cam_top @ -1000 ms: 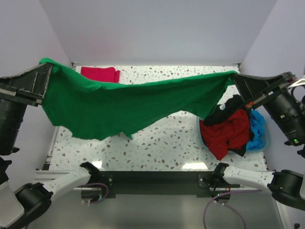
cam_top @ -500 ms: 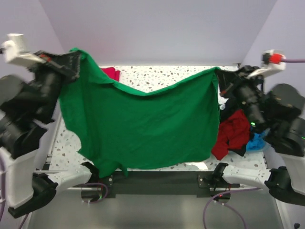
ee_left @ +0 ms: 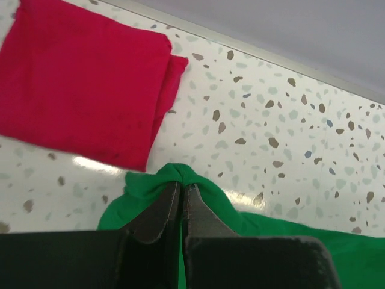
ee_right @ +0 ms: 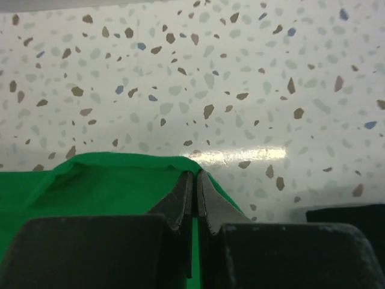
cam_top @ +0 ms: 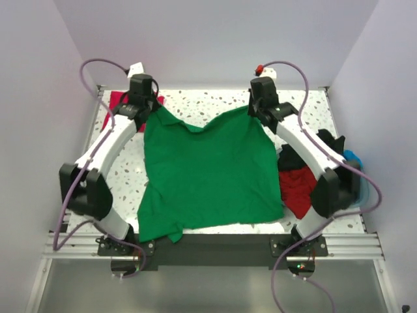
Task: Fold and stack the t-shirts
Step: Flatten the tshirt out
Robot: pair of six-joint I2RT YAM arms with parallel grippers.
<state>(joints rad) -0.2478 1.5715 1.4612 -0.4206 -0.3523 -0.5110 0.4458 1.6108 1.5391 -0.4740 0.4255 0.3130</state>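
A bright green t-shirt (cam_top: 208, 173) is held spread over the middle of the speckled table (cam_top: 215, 104), its lower hem hanging past the near edge. My left gripper (cam_top: 148, 109) is shut on its far left corner (ee_left: 180, 176). At the far right corner (ee_right: 180, 165) my right gripper (cam_top: 257, 109) pinches the cloth, shut. A folded pinkish crimson t-shirt (ee_left: 78, 78) rests at the far left of the table (cam_top: 124, 99), just beyond the left gripper (ee_left: 182, 185). Dark red (cam_top: 298, 192), black (cam_top: 326, 140) and blue (cam_top: 352, 158) t-shirts are heaped at the right.
The heap sits in a light-blue round basket (cam_top: 366, 189) at the table's right edge, partly hidden by my right arm. Lavender walls close in the back and sides. A black rail (cam_top: 221, 246) runs along the near edge.
Both arms have swung inward and down from high at the sides. The green shirt, earlier stretched in the air, is now lowered over the table, its far edge still held up. Both grips stayed shut.
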